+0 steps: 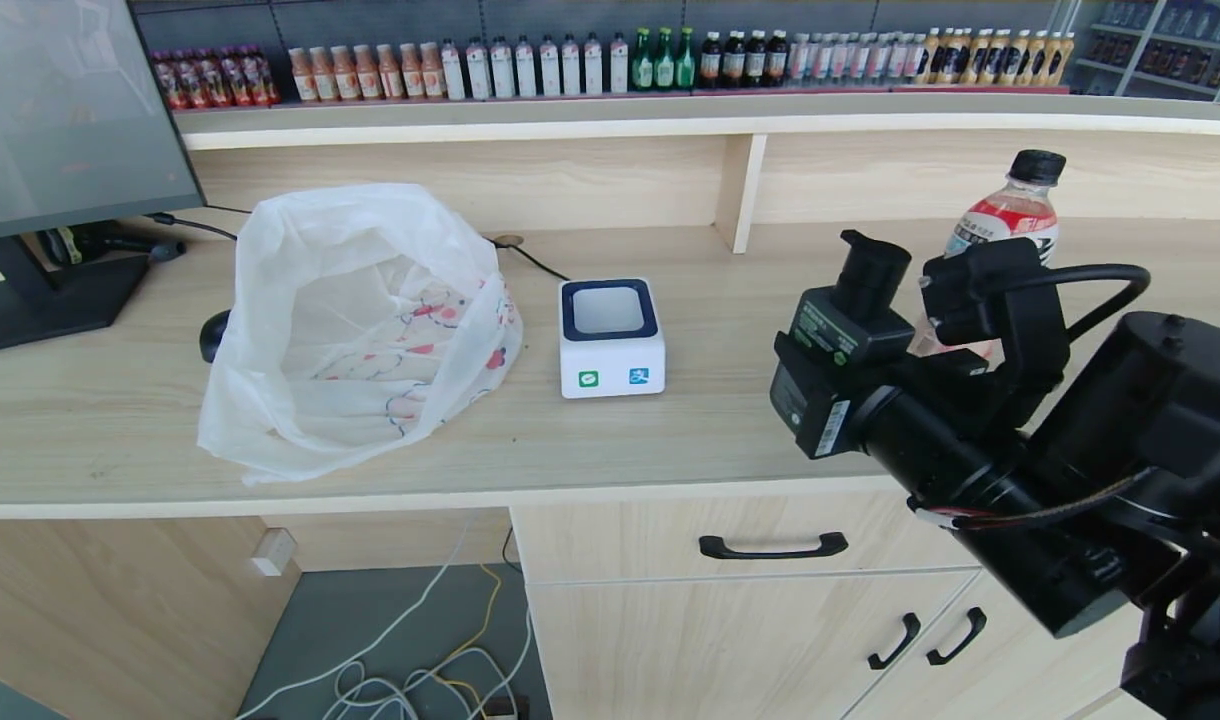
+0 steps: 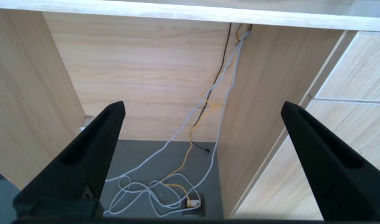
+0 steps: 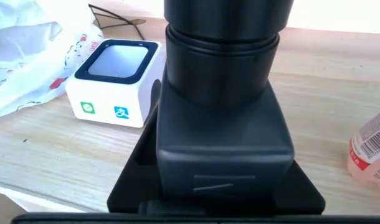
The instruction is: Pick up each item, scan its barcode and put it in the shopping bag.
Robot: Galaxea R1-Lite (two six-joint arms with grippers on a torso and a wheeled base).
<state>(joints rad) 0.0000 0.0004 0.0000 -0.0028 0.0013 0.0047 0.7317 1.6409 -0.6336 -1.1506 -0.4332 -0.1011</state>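
Below the counter's edge, the left gripper [image 2: 199,163] hangs with its fingers spread wide and nothing between them, over loose cables [image 2: 171,186] on the floor. On the counter [image 1: 720,430], the right gripper [image 1: 980,300] stands just beside the bottle [image 1: 1010,215]; its fingers are closed on a black object. To the left the thin white bag [image 1: 360,320] slumps with its mouth gaping, and the scanner [image 1: 610,335] sits just right of it, window up. The bottle stands upright near the counter's right end, well apart from both, black cap on, a barcode low on its wrap. Filled with pale drink, it likely carries some weight; its smooth round plastic wall would give under a hard squeeze and could slip. The surest hold looks to be around the labelled middle, below the shoulder, leaving the barcode uncovered for the scanner. A monitor [image 1: 60,110] stands far left, and rows of drinks [image 1: 610,62] line the back shelf.
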